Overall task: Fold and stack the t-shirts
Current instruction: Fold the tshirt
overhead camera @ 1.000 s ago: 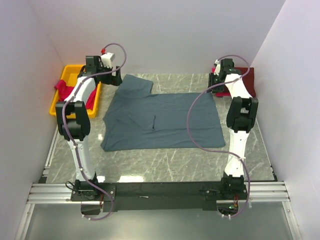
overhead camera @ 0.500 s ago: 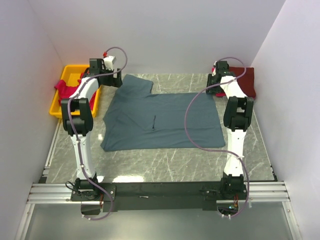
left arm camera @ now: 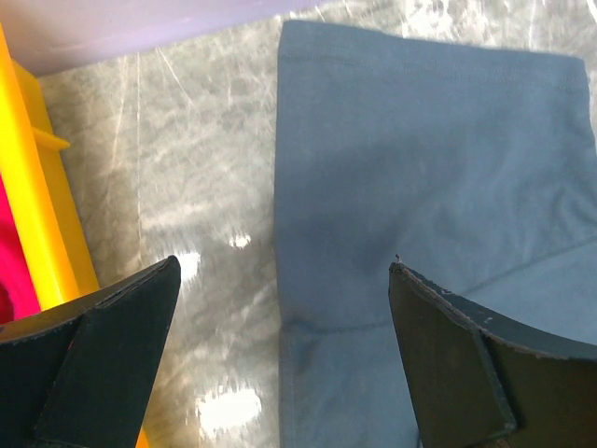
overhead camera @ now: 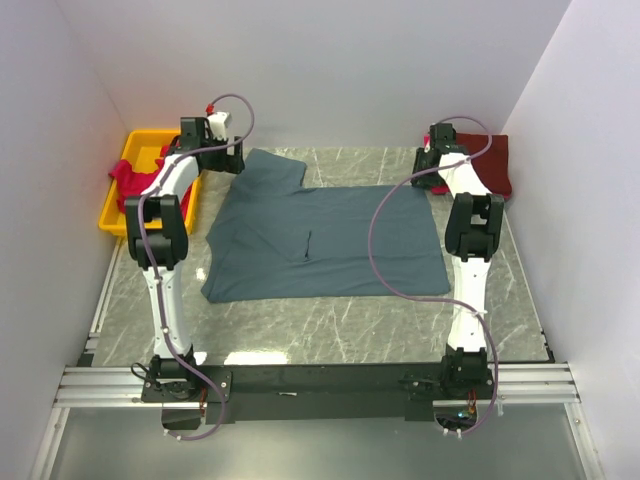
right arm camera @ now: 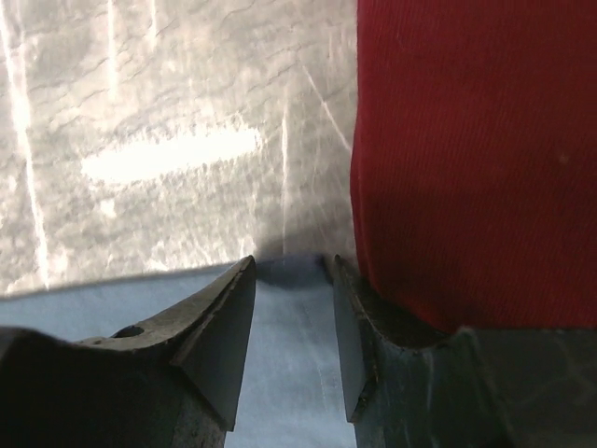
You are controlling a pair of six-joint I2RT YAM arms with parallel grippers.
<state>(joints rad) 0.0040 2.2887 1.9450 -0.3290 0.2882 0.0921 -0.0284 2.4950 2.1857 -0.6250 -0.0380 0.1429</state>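
I've both claws over the blue-grey shirt.
My left claw gapes wide across its edge; my right claw is slightly parted, maroon shirt just to its right.

Both arms have stretched farther out: the left end effector is now low over the slate blue-grey cloth t-shirt's far sleeve, and the right end effector is down at its far right corner.
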